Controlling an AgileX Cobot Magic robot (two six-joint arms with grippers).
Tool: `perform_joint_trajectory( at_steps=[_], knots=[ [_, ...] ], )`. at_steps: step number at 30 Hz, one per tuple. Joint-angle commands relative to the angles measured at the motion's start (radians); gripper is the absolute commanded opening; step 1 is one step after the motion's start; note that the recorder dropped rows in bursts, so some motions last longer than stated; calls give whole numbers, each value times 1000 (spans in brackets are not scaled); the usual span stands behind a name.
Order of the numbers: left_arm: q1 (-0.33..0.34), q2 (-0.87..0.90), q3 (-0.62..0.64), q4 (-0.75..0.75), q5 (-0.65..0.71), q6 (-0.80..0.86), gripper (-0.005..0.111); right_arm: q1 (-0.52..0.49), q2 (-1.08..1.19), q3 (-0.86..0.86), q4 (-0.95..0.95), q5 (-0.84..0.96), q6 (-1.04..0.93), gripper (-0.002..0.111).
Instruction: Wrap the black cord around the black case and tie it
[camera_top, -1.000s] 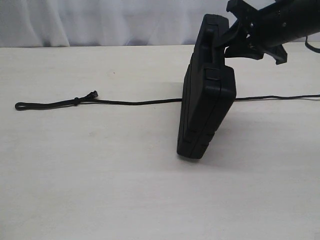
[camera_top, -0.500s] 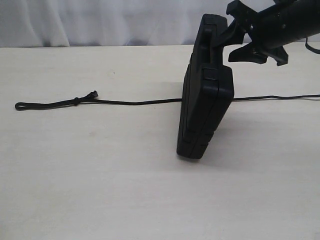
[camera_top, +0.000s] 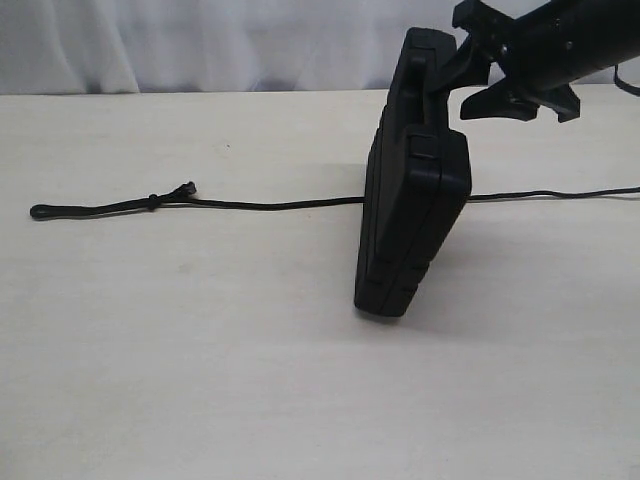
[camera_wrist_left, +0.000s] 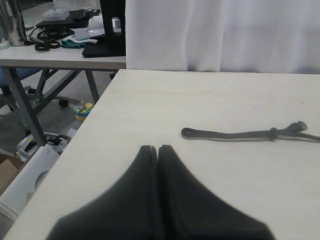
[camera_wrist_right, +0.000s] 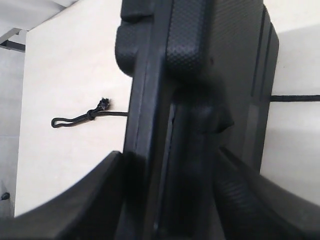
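- The right gripper (camera_top: 462, 90) was clamped on the handle (camera_top: 420, 75) of the black case (camera_top: 410, 220) a second ago. Its jaws have since spread apart and now only flank the handle.
- We cannot tell whether a finger still brushes the handle; in the exterior view the upper one looks very close to it.
- The case has not shifted with the release. It stands on end on the tabletop (camera_top: 200, 360), handle up and leaning slightly.
- We judge that the case now balances by itself, which frees the right arm for the cord; no wrap has been started.
- The black cord (camera_top: 270, 205) lies straight across the tabletop, running out on both sides of the case. Whether it passes under the case or behind it, we cannot tell.
- The left gripper (camera_wrist_left: 158, 150) has its fingers pressed together on nothing and hangs over the tabletop near the cord's looped end.
- Only the right wrist view shows the handle sitting between the two spread fingers, with the cord visible on either side of the case.
- The left wrist view gives the closest look at the knot (camera_wrist_left: 273, 132) and the frayed tip (camera_wrist_left: 300, 125); the case is outside it.
- Only the exterior view shows the case's lean and most of the cord's run.
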Motion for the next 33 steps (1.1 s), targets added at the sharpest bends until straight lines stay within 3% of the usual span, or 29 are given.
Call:
perform_joint_trajectory(
  at_steps=[1,6,33],
  knots=[
    [1,-3,3,-1,-7,0,0,-5,22,6,-82,-5,-6,49],
    [1,-3,3,-1,-7,0,0,-5,22,6,-16,-5,-22,49],
    [1,-3,3,-1,-7,0,0,-5,22,-40,-38,17,-22,48]
  ],
)
